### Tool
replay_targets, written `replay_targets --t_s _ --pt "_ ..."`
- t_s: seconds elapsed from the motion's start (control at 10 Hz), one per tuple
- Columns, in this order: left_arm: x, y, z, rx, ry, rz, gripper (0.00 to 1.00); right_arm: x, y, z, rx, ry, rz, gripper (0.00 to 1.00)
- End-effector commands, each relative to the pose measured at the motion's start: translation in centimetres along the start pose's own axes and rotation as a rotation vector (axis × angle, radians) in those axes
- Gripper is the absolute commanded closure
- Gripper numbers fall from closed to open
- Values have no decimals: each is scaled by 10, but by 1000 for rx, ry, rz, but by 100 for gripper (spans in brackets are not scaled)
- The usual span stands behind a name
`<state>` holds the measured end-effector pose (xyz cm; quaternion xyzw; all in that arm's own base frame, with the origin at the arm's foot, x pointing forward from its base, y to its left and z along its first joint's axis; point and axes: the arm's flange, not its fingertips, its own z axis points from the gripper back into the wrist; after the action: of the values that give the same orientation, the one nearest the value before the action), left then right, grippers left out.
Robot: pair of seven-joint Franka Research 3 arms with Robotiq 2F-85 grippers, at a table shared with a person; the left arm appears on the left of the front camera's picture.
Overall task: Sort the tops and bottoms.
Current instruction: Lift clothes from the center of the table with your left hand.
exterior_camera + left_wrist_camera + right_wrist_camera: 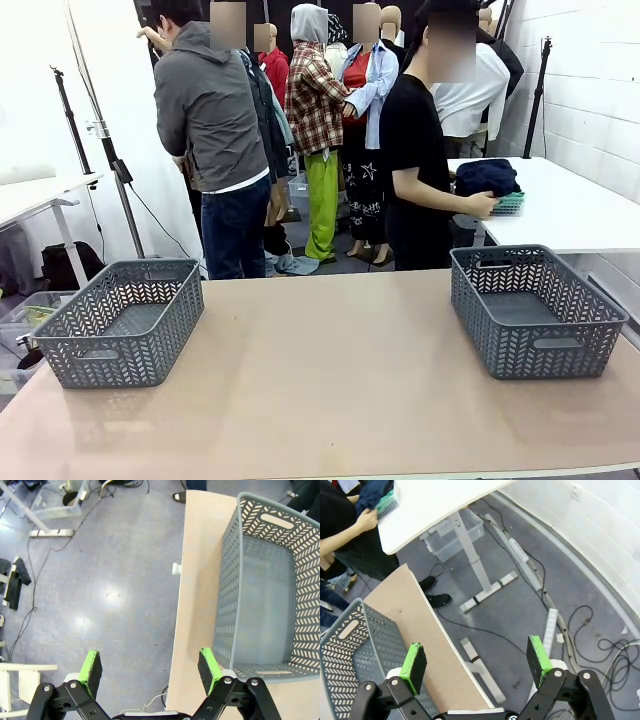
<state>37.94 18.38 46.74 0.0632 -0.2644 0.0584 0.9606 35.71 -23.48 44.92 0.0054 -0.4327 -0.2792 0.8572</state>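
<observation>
Wide-spread, empty left fingers point(91, 666) and right fingers point(413, 661) hang beside grey baskets point(260, 580) point(350, 645) cropped by the frame edge.

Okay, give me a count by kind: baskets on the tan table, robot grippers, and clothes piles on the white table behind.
Grey lattice baskets: 2, left basket and right basket.
Grippers: 2, left gripper and right gripper, both open.
Clothes pile under the person's hand: 1.
Total: 5.

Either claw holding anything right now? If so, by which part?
Nothing is held. The left claw and the right claw are both open and empty.
</observation>
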Motion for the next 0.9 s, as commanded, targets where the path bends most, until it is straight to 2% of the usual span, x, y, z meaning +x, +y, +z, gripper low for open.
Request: replay_targets --t_s 0.0,0.8 --pt "-3 1 1 -1 -1 4 0 1 2 2 -8 2 -2 0" --pt "-3 1 1 -1 -1 4 0 1 2 2 -8 2 -2 0"
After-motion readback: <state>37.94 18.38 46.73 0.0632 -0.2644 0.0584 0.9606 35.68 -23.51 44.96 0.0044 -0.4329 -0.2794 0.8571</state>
